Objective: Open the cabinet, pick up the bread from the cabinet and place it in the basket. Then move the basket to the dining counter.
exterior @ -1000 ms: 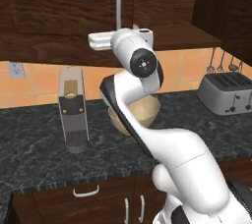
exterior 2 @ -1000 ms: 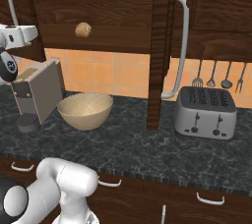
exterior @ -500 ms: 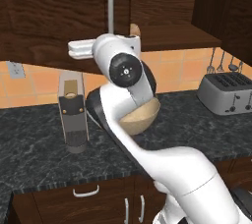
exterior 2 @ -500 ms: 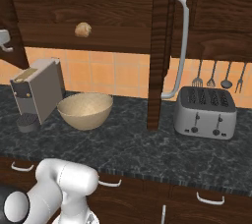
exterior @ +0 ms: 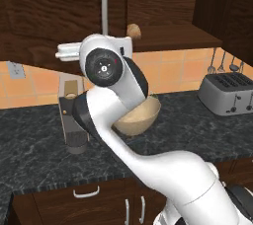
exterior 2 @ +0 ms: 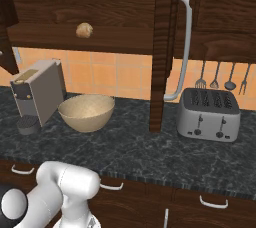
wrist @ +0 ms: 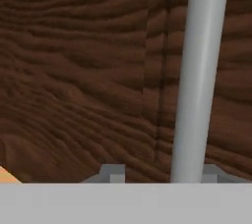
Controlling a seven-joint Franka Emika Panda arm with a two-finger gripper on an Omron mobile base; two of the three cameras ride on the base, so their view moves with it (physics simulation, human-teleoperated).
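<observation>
The opening step looks to be still under way: the cabinet stands open, its right door turned edge-on, and the bread sits exposed on the bare shelf. The pincer faces the left door at close range, its jaws partly open. The long bar handle stands in the gap, close to one tip, with no clamp on it that I can see. The next move is to keep pulling the left door further open by its bar. The hand must then swing round to the bread, which in the left base view lies to the right of the pincer, a little higher and deeper in the cabinet. The basket waits on the worktop below and to the right of the pincer, partly hidden by the arm, so the carry down should be short. The door is dark brown wood with a strong wavy grain, and the handle is a smooth, silvery round bar. The bread is a small, rounded, tan roll, likely to turn under a poorly centred grip. The basket is a smooth-sided beige bowl with a wide rim, and the worktop is black speckled stone.
</observation>
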